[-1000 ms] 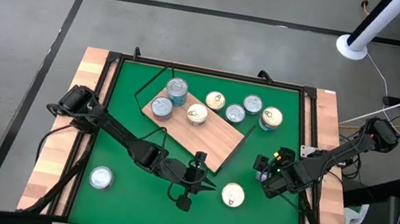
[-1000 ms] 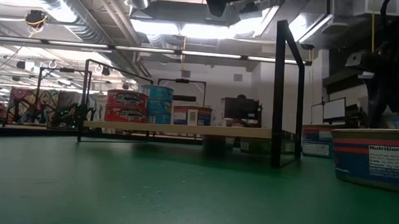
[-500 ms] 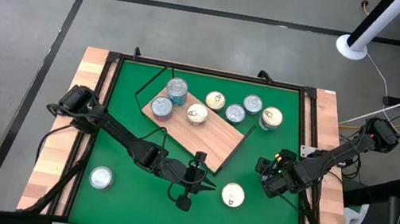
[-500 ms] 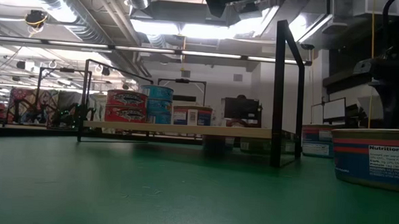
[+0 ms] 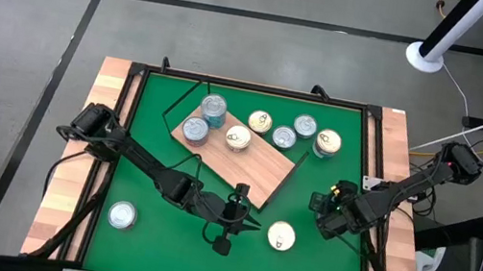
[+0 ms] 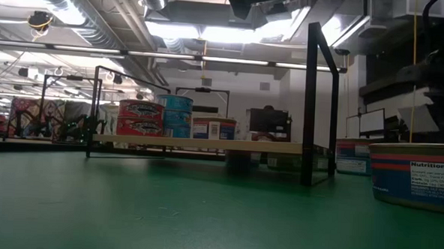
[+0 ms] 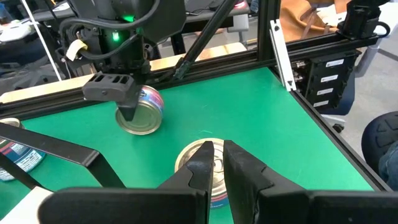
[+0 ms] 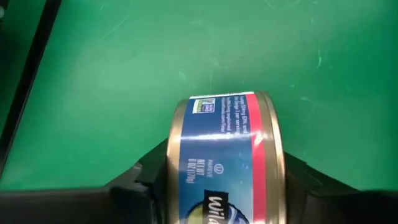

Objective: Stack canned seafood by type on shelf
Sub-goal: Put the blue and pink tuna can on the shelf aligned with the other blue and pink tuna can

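The shelf is a wood-grain board lying aslant at mid-table, with several tins on its far half, some stacked. More tins stand at its far right end. By the right edge my right gripper points down, shut on a blue-and-red labelled tin. One gold-lidded tin stands on the mat between the arms. Level with it, just to its left, is my left gripper, shut and empty. Its fingers touch nothing. My right gripper pinches the tin between its two fingers, one on each flat end, with the label wall turned up toward the wrist. The fingers come from above, pointing down. The tin is tilted, its gold face showing; whether its low rim rests on the mat, I cannot tell.
A silver-lidded tin stands alone at the near left of the green mat. Black frame bars rise beside the shelf's far left, and a black post stands at its corner. Pale wooden rails border both sides.
My right gripper has stayed over the same spot by the right edge and has turned a little about its own line. My left arm and the tins on the table have kept still.
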### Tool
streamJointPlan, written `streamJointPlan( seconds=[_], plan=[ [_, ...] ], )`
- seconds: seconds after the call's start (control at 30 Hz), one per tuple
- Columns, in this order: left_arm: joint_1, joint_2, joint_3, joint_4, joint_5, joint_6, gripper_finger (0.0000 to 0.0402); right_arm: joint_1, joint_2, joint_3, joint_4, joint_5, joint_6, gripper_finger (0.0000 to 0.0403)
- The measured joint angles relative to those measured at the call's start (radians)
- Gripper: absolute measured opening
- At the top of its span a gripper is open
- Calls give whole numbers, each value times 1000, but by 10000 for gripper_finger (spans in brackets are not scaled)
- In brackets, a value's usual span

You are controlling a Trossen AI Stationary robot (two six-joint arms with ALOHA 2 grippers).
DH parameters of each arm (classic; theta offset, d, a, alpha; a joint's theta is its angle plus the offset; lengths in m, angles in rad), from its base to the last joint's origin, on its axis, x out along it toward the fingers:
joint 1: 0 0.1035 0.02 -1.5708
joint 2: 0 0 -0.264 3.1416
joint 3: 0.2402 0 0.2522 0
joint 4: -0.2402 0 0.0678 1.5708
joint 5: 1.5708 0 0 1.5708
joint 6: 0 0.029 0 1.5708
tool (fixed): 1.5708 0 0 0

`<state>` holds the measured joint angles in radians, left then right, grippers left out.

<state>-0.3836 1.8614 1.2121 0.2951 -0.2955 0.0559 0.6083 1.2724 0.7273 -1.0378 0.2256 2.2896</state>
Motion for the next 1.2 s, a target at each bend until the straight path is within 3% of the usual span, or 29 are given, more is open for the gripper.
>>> streamJointPlan(
  seconds=[0.33, 0.57, 1.2],
  plan=[
    [0, -1, 0, 12, 0, 29, 31, 0, 0, 0, 13, -28, -140, 191],
    [0, -34, 0, 58, -5, 63, 31, 0, 2, 14, 7, -69, -257, 176],
    [0, -146, 1, 53, -31, 76, 31, 0, 1, 267, -35, -48, -630, 181]
  ],
)
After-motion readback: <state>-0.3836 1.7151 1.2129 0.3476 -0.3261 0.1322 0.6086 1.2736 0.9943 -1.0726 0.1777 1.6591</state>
